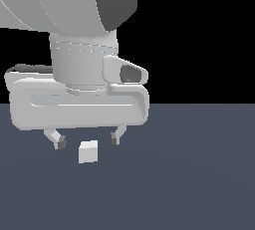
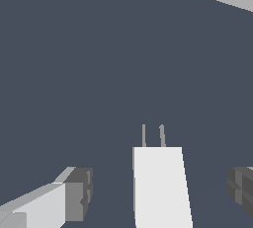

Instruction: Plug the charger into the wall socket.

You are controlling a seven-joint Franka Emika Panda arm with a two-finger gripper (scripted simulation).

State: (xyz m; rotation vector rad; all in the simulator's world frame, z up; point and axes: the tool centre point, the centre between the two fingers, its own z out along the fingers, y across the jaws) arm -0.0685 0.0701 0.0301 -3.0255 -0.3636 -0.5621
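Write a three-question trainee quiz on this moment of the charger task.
1. True or false: the end effector is shut on the charger.
2. What sticks out of the charger's far end in the wrist view? A) two thin prongs B) a cable C) a yellow dot
3. In the wrist view, what does the charger lie between?

Key: 1 false, open and astride it; 2 A; 3 the two fingertips.

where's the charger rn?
The charger sits on the floor between the open gripper fingers, untouched; the wrist view shows its two prongs pointing away from the gripper.
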